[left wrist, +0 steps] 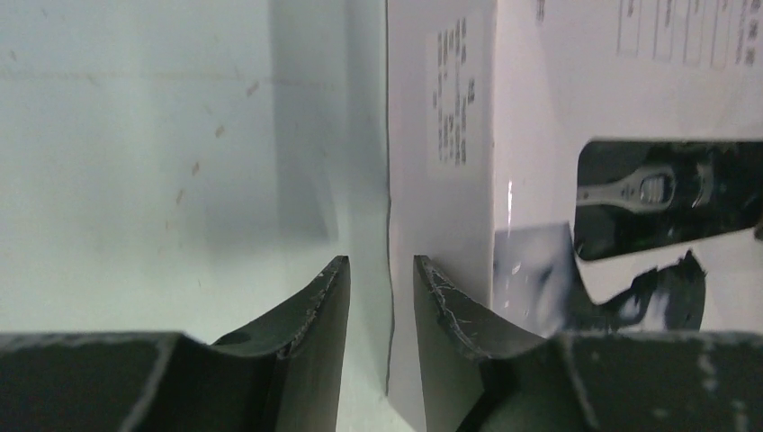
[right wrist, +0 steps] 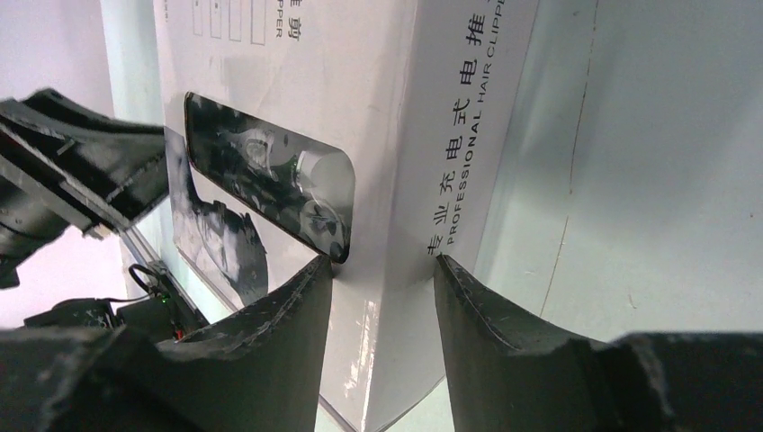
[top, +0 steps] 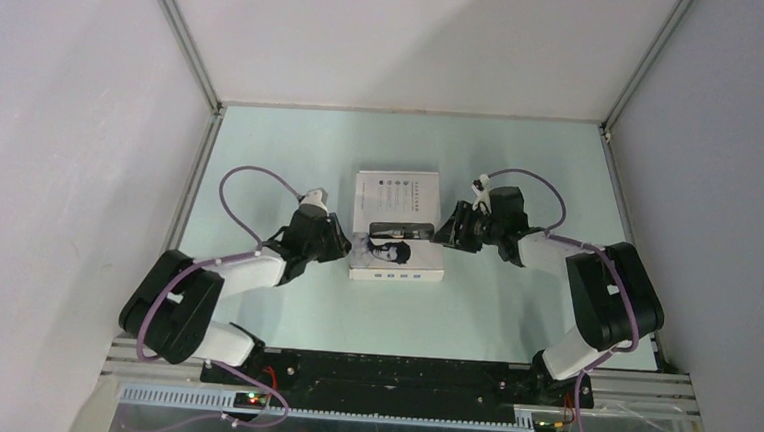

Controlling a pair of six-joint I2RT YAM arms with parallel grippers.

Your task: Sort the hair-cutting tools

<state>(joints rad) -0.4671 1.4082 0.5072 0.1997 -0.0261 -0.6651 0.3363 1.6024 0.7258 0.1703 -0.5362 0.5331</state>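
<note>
A: Surface and room first.

B: Pale green bench (top: 291, 160), matt, with faint scuffs in the left wrist view. Plain grey walls (top: 64, 106) on three sides. Aluminium rails (top: 183, 39) run up the corners.

A: What sits on it?

B: One box (top: 399, 192), centre of the top view. White card, a flat rectangle with sharp edges, lid shut, small print on top. A glossy dark panel (right wrist: 261, 180) crosses the lid.

A: The tools?

B: Only one seen: a grey-silver trimmer (left wrist: 643, 189) inside that panel. Print or window, cannot tell.

A: Left side?

B: The left fingers (left wrist: 317, 315) are black and scratched, with curved tips, low at the box's left-hand side. They are parted. Bare bench shows in the gap and the box's edge runs down into it. One tip stands in front of the side wall, the other over the bench. Nothing pinched.

A: Right?

B: The right fingers (right wrist: 288, 333) straddle the edge where lid meets side wall. One tip is by the panel's corner, the other against the printed side. Card fills the gap. Grasping or only close, cannot tell.

A: Room to move?

B: Bench shows on every side of the box, broadest to the left and right. The arms come in from lower left and lower right, and purple cables (top: 250, 173) loop above the wrists.
</note>
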